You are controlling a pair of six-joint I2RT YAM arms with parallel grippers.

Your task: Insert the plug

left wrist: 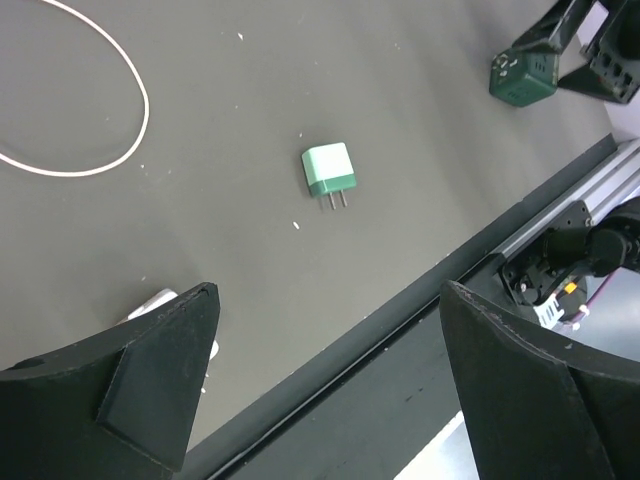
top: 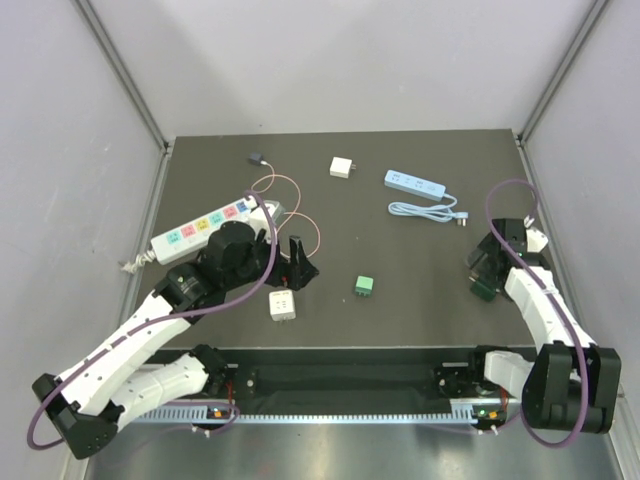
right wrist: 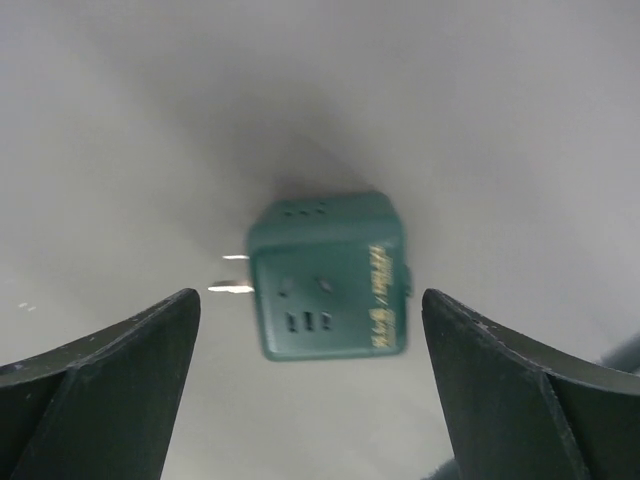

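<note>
A dark green cube adapter [right wrist: 328, 275] with two metal prongs on its left side lies on the table. It sits just beyond the tips of my open right gripper [right wrist: 310, 390], untouched. From above, the cube [top: 485, 291] is at the right edge, under the right gripper [top: 482, 278]. A small light green plug [left wrist: 328, 170] lies flat mid-table [top: 363, 286], prongs toward the near edge. My left gripper [left wrist: 330, 385] hangs open and empty above the left-middle part of the table. A long white power strip [top: 210, 222] with coloured switches lies at the back left.
A white plug [top: 283, 306] lies by the left gripper, half hidden behind a finger in the left wrist view. A pink cable [top: 290, 200] loops to a small black plug [top: 256, 157]. A white adapter [top: 343, 167] and a blue power strip [top: 416, 185] lie farther back.
</note>
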